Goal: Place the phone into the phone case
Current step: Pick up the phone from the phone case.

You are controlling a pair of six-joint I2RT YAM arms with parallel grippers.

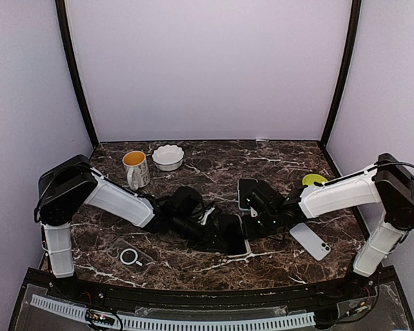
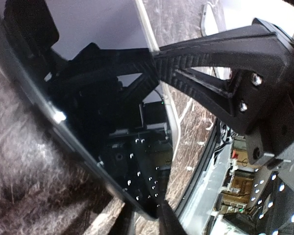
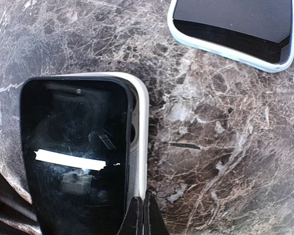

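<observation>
A black phone [image 1: 232,236] lies at the table's middle, partly seated in a white phone case [image 3: 142,132]; a strip of the case's inside with camera holes shows along the phone's right edge. In the right wrist view the phone [image 3: 73,161] fills the lower left. My right gripper [image 3: 143,215] is shut, pinching the case's rim at its long side. My left gripper [image 2: 144,223] holds the phone [image 2: 112,147] at its near end, one fingertip on each side, with the screen close up and tilted. In the top view both grippers, left [image 1: 210,231] and right [image 1: 251,223], meet at the phone.
A second dark phone in a pale case [image 1: 247,193] lies just behind. A white phone or case [image 1: 310,240] lies at the right, and a clear case with a ring [image 1: 130,256] at the front left. A mug [image 1: 136,169], a white bowl [image 1: 168,156] and a green object [image 1: 314,180] stand further back.
</observation>
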